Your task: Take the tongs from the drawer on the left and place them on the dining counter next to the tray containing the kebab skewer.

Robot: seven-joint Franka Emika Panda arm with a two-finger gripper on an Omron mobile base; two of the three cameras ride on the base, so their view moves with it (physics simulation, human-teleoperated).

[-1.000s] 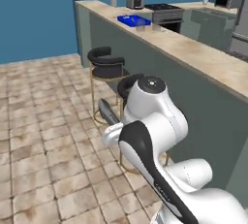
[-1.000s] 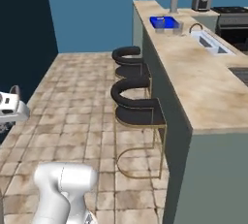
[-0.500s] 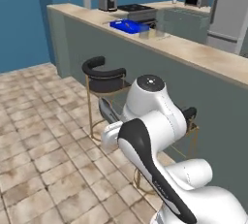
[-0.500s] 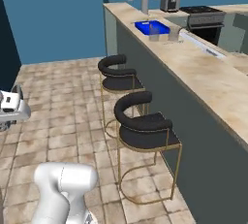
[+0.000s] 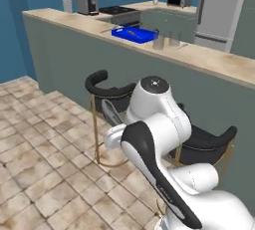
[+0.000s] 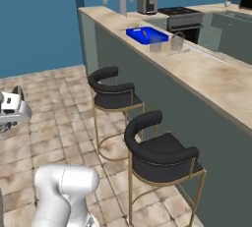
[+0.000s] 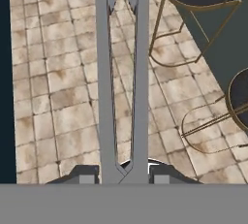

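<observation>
A tan tiled floor [image 6: 49, 108] spreads out in front of the dining counter [image 6: 206, 76], a long beige marbled top on a grey-green wall, with two black bar stools [image 6: 160, 155] on thin gold legs drawn up along it. The floor to the side of the stools away from the counter lies open.

In the hand view the gripper [image 7: 121, 173] has its jaws drawn in tight on the tongs [image 7: 122, 72], one fingertip [image 7: 85, 175] on each outer face near the joined end. The two slim grey arms run straight away from the hand, close together with a narrow slit between them (the far ends go out of the top of that view). They hang over bare tiles, apart from the gold stool legs beside them. From the left base view a short grey length of the tongs [image 5: 112, 114] sticks out beside the white arm, just below the farther stool's backrest.

The blue tray [image 5: 133, 34] sits on the counter top, well apart from the gripper, with the kebab skewer [image 5: 130, 31] lying in it. Two small grey cups [image 6: 166, 43] stand just beside the tray, along the counter.
</observation>
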